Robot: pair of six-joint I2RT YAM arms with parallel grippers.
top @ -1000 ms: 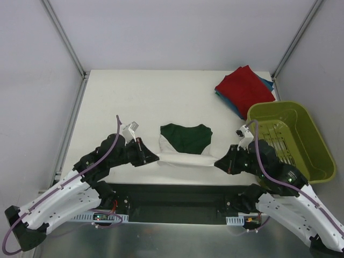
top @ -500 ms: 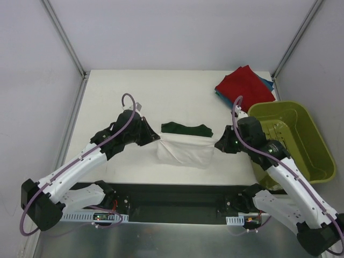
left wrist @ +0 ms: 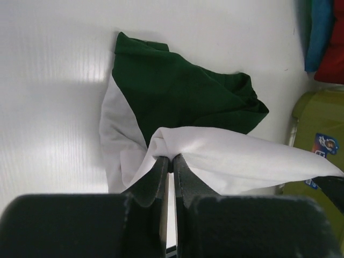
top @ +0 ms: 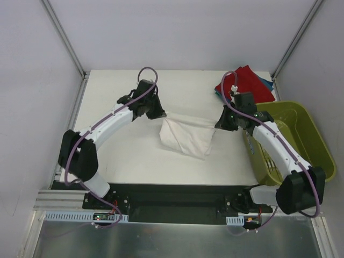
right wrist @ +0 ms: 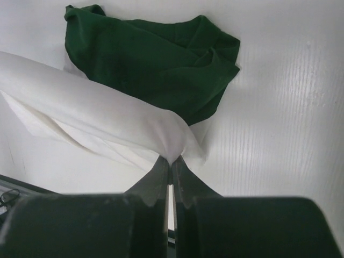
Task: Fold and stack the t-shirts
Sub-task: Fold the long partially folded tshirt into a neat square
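A cream-white t-shirt (top: 187, 135) hangs stretched between both grippers over the middle of the table, its white body draped over the dark green sleeves (left wrist: 183, 94) (right wrist: 156, 59) that lie below it. My left gripper (top: 161, 114) (left wrist: 170, 159) is shut on the shirt's left hem corner. On the opposite corner my right gripper (top: 219, 124) (right wrist: 170, 161) is shut the same way. Folded red t-shirt (top: 244, 86) rests on a teal-blue t-shirt (top: 269, 83) at the back right, also seen as the red shirt (left wrist: 332, 54) and the blue shirt (left wrist: 321, 29) in the left wrist view.
An olive-green plastic basket (top: 317, 141) (left wrist: 312, 121) stands at the right edge beside the right arm. Metal frame posts (top: 64, 37) rise at the table's back corners. The black rail (top: 172, 196) with the arm bases runs along the near edge.
Both grippers have carried the white hem from the near edge towards the back, lifting it up and over the green sleeves, which the top view no longer shows.
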